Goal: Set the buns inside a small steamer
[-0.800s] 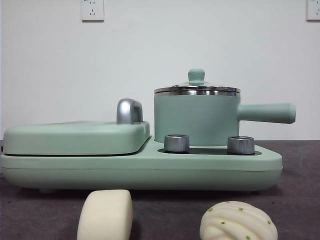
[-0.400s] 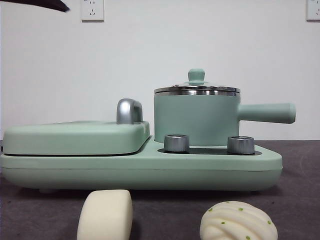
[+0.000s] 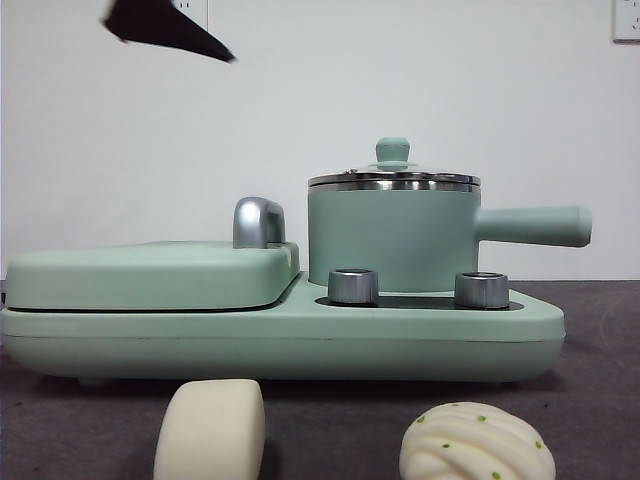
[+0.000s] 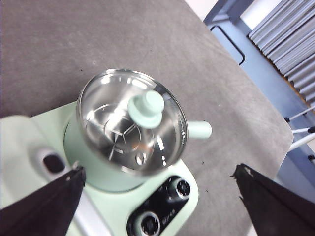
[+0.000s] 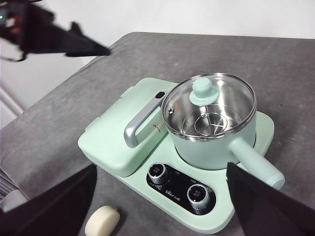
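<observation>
Left gripper (image 4: 157,196), jaws wide, is swinging in toward the steamer's lid (image 4: 132,120); lid removal likely next, buns (image 3: 212,432) untouched.

Glossy glass lid (image 4: 132,125), matt pot (image 3: 390,240)

The pot (image 3: 392,235) is shut by its glass lid (image 5: 208,106), so there's no way in from the top; the green knob (image 3: 393,152) stands clear with open air all round it, and the left end effector (image 4: 157,196) sits high to the left of it with jaws spread wide. The straight handle (image 3: 534,225) juts out to one side, the chrome handle (image 3: 258,221) of the flat cover (image 3: 150,275) stands just beside the pot on the other, and two dials (image 3: 353,285) sit in front of it. Both buns, the smooth one (image 3: 211,430) and the pleated one (image 3: 477,442), lie on bare worktop (image 3: 600,400) in front of the cooker, apart from each other and free from above.
</observation>
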`<action>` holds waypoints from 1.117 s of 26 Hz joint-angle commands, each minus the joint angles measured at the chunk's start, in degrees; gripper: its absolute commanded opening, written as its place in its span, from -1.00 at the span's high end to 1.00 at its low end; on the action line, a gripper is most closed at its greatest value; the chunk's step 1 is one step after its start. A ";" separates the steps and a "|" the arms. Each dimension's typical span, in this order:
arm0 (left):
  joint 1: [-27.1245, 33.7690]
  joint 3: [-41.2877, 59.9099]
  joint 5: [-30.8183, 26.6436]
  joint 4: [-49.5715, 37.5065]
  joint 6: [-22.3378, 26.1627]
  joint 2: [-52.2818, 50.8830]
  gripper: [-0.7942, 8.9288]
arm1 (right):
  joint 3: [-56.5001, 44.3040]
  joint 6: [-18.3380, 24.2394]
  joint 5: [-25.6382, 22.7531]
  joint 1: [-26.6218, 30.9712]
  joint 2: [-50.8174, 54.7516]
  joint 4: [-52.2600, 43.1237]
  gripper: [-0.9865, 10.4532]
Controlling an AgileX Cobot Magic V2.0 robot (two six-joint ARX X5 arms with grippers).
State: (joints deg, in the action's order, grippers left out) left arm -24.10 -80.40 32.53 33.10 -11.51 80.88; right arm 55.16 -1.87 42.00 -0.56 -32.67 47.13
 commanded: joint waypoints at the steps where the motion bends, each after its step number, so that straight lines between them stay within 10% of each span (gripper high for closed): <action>1: -1.53 -6.03 -1.75 0.28 0.98 6.10 -0.17 | 0.98 0.37 0.00 -0.11 -0.22 -0.42 0.09; 29: -15.15 -23.28 -22.27 0.04 17.09 30.16 -0.11 | 0.98 0.39 0.00 -0.11 -0.20 -0.76 0.09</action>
State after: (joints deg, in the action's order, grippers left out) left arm -38.76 -101.95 10.39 33.63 4.95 109.67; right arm 55.16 -1.87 42.00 -0.56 -32.67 47.05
